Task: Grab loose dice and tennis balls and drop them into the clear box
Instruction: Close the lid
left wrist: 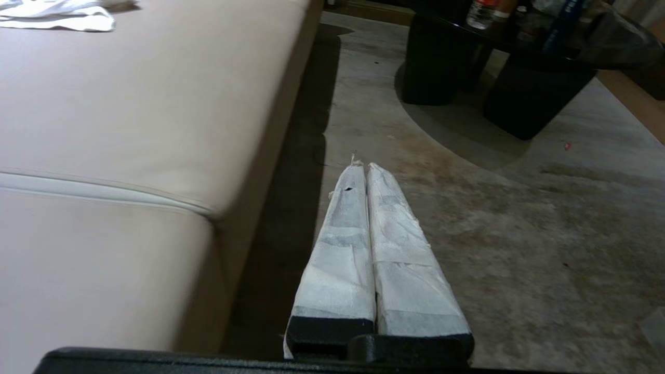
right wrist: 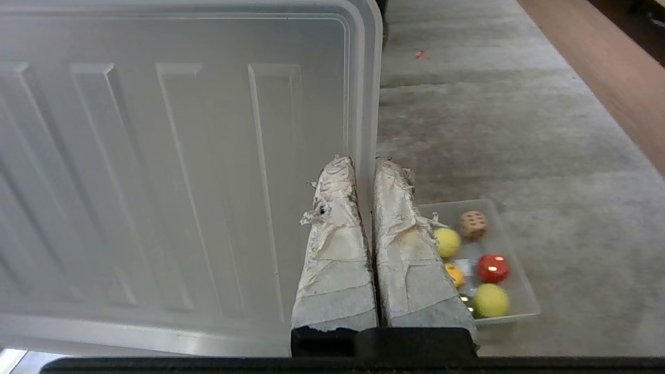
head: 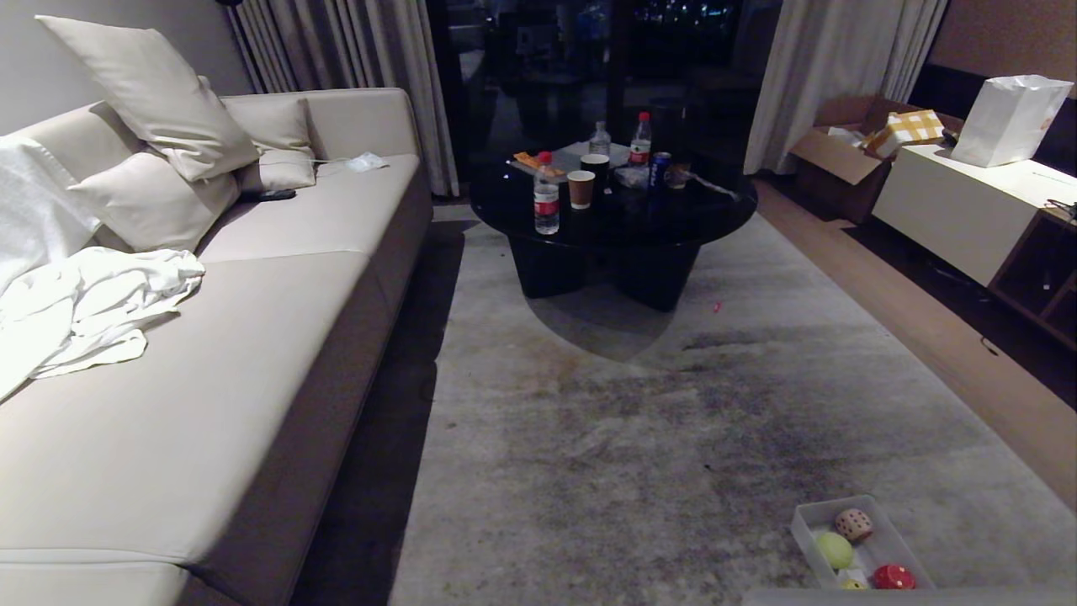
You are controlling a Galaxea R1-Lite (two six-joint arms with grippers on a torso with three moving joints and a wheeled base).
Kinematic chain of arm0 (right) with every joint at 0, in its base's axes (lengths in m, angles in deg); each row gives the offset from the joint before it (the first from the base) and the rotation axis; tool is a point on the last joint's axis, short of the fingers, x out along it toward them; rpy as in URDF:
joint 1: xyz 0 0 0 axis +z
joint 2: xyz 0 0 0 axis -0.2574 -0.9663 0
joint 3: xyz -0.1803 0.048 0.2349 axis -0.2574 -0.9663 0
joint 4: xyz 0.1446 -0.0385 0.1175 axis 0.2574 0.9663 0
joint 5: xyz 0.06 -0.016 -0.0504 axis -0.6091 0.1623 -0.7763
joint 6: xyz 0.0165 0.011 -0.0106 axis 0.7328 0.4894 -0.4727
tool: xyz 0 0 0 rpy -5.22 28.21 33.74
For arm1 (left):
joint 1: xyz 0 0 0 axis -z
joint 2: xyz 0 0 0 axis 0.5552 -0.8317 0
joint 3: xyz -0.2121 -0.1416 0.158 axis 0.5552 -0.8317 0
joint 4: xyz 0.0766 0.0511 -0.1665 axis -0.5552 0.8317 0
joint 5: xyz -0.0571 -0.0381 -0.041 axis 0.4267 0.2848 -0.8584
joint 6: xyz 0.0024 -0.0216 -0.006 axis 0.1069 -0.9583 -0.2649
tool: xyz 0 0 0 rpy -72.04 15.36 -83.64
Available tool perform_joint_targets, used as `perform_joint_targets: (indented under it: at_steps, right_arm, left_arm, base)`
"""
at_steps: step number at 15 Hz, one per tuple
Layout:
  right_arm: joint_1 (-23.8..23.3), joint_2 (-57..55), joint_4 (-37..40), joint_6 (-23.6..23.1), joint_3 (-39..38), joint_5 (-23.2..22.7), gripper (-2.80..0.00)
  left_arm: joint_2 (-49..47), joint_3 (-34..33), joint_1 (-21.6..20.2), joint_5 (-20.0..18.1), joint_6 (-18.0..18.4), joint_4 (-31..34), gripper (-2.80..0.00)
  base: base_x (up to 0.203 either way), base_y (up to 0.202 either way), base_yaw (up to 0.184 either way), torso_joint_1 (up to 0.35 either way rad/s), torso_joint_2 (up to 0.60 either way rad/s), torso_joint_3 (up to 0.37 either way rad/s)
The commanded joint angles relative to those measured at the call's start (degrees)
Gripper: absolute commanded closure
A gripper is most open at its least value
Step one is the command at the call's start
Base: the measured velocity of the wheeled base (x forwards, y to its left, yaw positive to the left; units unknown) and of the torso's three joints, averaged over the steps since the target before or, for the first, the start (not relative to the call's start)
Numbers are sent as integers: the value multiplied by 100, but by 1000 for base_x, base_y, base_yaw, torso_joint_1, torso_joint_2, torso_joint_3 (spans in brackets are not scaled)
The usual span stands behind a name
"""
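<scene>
Nearest the head camera, the clear box (head: 803,523) sits on the rug (head: 623,438), well apart from the black table (head: 614,210), and holds the dice (right wrist: 474,224) and tennis balls (right wrist: 447,242). Above the box, the right gripper (right wrist: 363,166) is clamped on the edge of a ribbed lid (right wrist: 171,171). Between sofa (left wrist: 130,130) and table, the left gripper (left wrist: 362,166) hangs over the rug, fingers pressed together, empty.

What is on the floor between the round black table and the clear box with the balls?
Only a small red scrap on the grey rug between the table and the clear box, head view.

Head camera overlooks rug (head: 673,438); wrist cameras sit low, probably sharing it.
</scene>
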Motion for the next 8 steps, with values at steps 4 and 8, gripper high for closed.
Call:
perform_joint_targets:
  at_steps: [4,8]
  right_arm:
    - [2,-2,3,-1,-1,-2,0]
    - [2,-7,3,-1,-1,-2,0]
  left_arm:
    - [-6,-9,0,4,-8,-2,0]
    - [-6,-9,0,4,-8,-2,0]
  base:
    - [0,-84,-2,2,2,1]
    - [0,0,0,0,0,0]
